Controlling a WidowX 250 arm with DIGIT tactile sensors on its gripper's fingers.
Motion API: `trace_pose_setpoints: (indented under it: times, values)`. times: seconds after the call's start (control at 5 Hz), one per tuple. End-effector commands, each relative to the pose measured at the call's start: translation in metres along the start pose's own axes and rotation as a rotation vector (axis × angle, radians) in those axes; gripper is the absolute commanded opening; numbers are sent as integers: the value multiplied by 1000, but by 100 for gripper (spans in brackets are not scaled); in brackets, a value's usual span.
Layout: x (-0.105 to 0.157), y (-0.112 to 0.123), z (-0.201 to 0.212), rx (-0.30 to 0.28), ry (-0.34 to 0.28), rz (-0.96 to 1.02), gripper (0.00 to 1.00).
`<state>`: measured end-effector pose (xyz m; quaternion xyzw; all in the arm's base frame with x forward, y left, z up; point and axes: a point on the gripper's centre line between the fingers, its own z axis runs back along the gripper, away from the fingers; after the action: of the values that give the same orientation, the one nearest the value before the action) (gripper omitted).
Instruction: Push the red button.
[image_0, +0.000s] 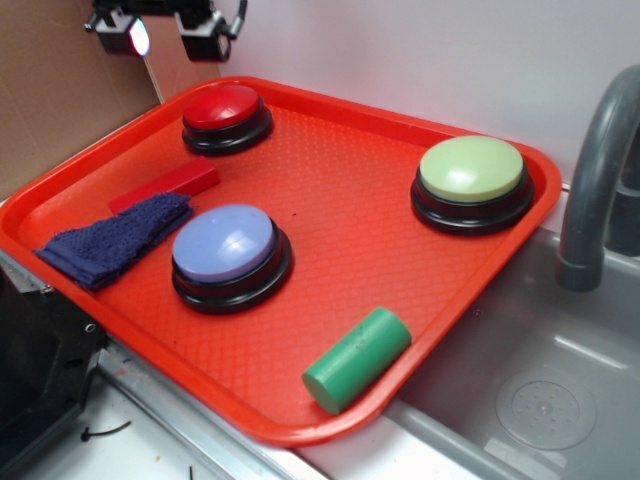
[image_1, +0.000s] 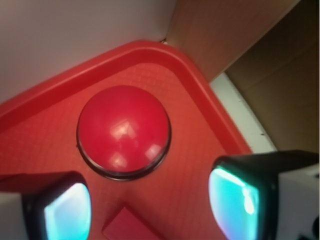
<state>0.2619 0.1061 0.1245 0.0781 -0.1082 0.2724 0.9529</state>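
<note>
The red button (image_0: 224, 108) is a glossy red dome on a black round base, at the far left corner of the orange tray (image_0: 330, 180). In the wrist view the red button (image_1: 124, 129) lies just ahead of the two fingers, with nothing touching it. My gripper (image_0: 165, 38) hangs high above the tray's back left corner, up and to the left of the button. In the wrist view the gripper (image_1: 150, 207) stands open, its glowing pads (image_1: 67, 212) wide apart and nothing between them.
On the tray lie a flat red block (image_0: 165, 186), a folded blue cloth (image_0: 115, 240), a lavender button (image_0: 228, 255), a pale green button (image_0: 472, 180) and a green cylinder (image_0: 357, 358). A grey faucet (image_0: 598, 170) and sink (image_0: 530, 400) are at right. Cardboard (image_0: 60, 90) stands behind.
</note>
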Motion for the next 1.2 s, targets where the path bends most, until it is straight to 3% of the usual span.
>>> trace_pose_setpoints:
  times: [0.0, 1.0]
  values:
    - [10, 9, 32, -4, -70, -6, 100]
    - [3, 10, 46, -2, -55, -2, 100]
